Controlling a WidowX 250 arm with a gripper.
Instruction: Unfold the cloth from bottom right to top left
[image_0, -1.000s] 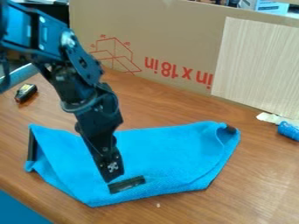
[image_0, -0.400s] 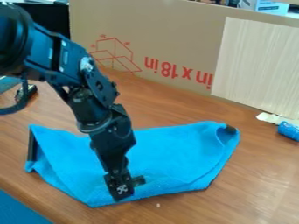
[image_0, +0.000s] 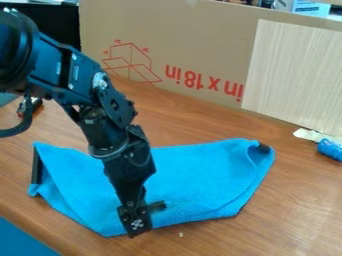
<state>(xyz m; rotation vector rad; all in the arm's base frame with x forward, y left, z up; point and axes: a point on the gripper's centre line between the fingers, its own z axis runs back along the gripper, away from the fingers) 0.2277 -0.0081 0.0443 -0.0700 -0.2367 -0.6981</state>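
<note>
Gripper (image_0: 133, 230) slid down to cloth's near edge, cloth (image_0: 200, 175) unmoved. Grip state: can't tell. Cloth blue, folded, on table (image_0: 294, 200), far right corner curled, dark strip along left side.

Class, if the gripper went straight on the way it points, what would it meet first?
The gripper points down at the near edge of the cloth, probably meeting that first; depth is unclear, so it might be the table instead.
</note>
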